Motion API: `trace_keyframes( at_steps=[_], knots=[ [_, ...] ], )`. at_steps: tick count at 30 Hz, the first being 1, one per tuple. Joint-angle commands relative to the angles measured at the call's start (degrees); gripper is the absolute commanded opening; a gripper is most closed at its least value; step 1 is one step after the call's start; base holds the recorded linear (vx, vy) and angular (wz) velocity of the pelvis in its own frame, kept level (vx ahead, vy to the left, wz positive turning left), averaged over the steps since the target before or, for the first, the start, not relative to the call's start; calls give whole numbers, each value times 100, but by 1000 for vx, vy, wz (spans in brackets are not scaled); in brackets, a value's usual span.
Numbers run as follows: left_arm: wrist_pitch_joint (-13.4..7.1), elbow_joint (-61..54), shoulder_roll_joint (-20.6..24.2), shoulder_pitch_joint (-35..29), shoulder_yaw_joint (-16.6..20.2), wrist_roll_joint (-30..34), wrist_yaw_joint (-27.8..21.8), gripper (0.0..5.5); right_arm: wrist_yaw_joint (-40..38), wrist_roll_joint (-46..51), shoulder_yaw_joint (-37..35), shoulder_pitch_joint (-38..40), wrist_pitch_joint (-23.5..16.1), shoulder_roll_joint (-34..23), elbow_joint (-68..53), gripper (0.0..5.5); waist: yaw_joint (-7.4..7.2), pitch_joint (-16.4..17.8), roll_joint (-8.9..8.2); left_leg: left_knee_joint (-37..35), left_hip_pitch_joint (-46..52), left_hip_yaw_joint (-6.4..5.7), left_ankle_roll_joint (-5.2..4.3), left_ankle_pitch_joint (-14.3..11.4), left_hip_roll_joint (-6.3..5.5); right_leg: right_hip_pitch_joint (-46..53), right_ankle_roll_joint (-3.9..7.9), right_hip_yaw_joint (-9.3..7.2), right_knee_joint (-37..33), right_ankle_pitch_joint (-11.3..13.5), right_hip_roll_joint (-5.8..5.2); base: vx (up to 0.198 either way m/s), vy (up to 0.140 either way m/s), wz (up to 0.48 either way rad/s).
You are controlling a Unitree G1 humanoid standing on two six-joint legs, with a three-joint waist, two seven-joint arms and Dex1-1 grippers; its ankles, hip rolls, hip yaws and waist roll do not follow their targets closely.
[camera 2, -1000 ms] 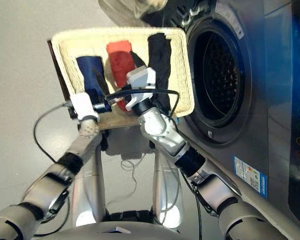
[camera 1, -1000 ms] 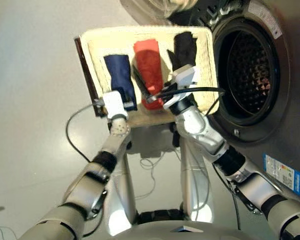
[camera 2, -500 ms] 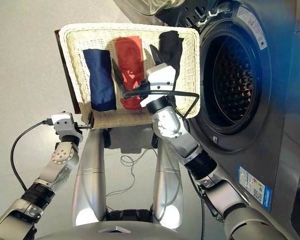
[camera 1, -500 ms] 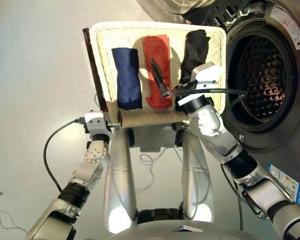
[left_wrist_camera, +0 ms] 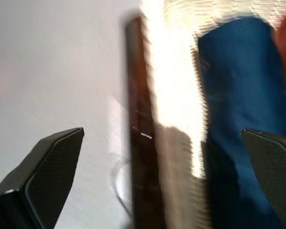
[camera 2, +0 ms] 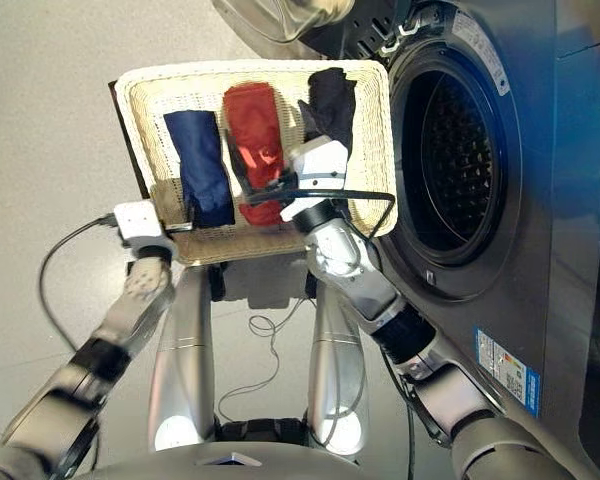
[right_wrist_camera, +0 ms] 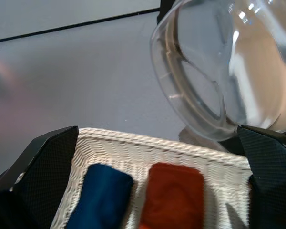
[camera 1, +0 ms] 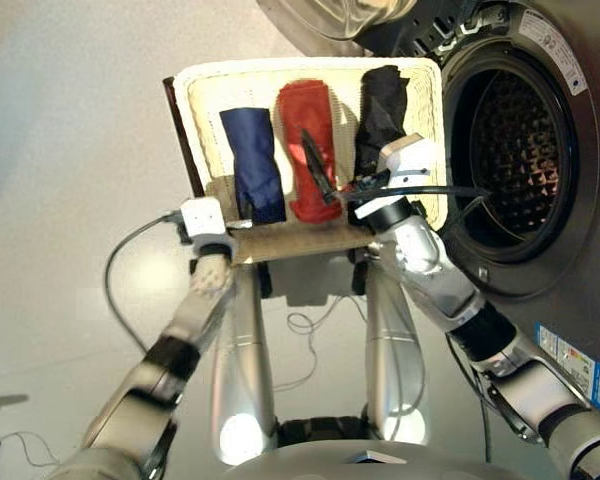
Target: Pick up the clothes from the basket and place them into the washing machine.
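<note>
Both jaws stood apart and empty at the basket's near rim.
The left gripper [camera 1: 242,222] hung at 7 o'clock of the basket [camera 1: 202,110], the right gripper [camera 1: 318,172] over the red and black rolls; the navy roll [camera 1: 252,160], red roll and black roll [camera 1: 382,100] looked soft and light, best pinched mid-length, with the washing machine [camera 1: 525,150] open at 3 o'clock.

The right gripper [camera 1: 325,172] and its wrist cover the near end of the black roll [camera 1: 382,100]. Between the left gripper's [left_wrist_camera: 157,179] wide-apart fingers, the basket [left_wrist_camera: 174,71] rim is smeared, and the navy roll [left_wrist_camera: 238,95] runs off frame.
</note>
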Motion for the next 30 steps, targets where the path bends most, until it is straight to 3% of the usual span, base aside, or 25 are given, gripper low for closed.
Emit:
trace_keyframes(
  at_steps=[1, 10, 16, 23, 30],
  knots=[
    [-419, -714, -74, 59, -3, 474, 96, 550, 46, -121, -192, -72, -434, -142, -1046, 550, -55, -64, 333, -99, 100, -19, -32, -105, -46, -94, 20, -71, 1, -9, 14, 0, 0, 0],
    [-588, -2185, 216, 895, 215, 1014, 371, 550, -113, -206, -340, -22, -524, -255, -1499, 550, 23, -64, 346, -118, 80, -42, -22, -126, -38, -69, 13, -83, -49, -27, 25, 0, 0, 0],
    [-686, -2587, 329, 742, 167, 992, 341, 550, -170, -105, -364, -1, -582, -263, -1623, 550, 14, -64, 358, -124, 88, -52, -12, -123, -38, -73, 23, -86, -38, -34, 12, 0, 0, 0],
    [-638, -1890, 113, -359, -711, 552, -69, 550, -86, 147, -189, -188, -571, -129, -1753, 550, -100, -64, 258, -158, 138, -2, -26, -104, -24, -64, 33, -68, -46, -11, 16, 0, 0, 0],
    [-456, -476, -661, -1558, -1541, 321, -222, 550, -112, 216, 141, -479, -459, 151, -1432, 550, -233, -64, 112, -145, 98, 1, -35, -72, -26, -90, 38, -38, -58, 22, 36, 0, 0, 0]
  ],
)
